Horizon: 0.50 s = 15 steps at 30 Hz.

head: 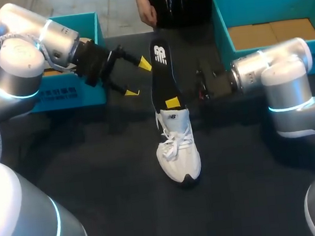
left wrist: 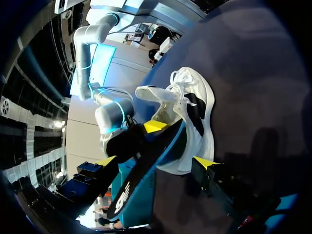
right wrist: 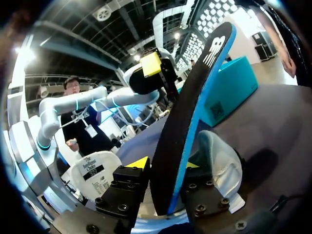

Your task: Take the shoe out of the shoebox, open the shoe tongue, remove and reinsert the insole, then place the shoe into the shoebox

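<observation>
Ideally the right gripper [right wrist: 165, 165], pinching the upright insole [head: 161, 72], lines it up with the shoe [head: 178, 150] opening; the left gripper [head: 137, 78] hangs open.

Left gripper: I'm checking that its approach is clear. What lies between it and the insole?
Nothing: in the head view, only bare table shows between the open left gripper and the insole.
</observation>
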### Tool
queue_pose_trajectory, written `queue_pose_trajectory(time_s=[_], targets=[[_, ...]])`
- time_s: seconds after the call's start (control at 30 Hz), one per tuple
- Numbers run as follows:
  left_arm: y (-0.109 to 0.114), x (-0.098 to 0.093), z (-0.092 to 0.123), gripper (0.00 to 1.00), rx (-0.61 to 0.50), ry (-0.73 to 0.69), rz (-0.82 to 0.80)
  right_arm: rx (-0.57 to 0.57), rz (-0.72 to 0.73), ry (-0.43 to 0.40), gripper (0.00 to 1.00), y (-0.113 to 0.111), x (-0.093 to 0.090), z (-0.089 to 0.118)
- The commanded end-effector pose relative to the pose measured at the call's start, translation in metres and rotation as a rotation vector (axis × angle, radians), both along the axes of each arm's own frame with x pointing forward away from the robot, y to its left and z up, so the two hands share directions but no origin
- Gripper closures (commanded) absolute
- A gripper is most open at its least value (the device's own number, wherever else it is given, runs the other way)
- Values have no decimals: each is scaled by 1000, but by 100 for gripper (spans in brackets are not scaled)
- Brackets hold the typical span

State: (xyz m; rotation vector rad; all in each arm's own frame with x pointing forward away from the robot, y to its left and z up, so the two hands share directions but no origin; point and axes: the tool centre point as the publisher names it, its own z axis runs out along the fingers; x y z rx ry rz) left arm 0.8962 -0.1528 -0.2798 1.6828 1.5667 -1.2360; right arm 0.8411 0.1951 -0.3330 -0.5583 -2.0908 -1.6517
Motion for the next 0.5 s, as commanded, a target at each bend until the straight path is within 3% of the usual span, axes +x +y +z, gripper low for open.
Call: queue_pose_trajectory(time_s=[0.03,0.27,0.5], targets=[[0,-1,0,0,0,0,0,-16,13,-3,67,-1,5,6],[1,-3,-1,0,-5,0,6,-23,31,-22,69,1,12,16],[0,-6,-2,0,-8,2,6,-47,68,11,84,3,19,17]])
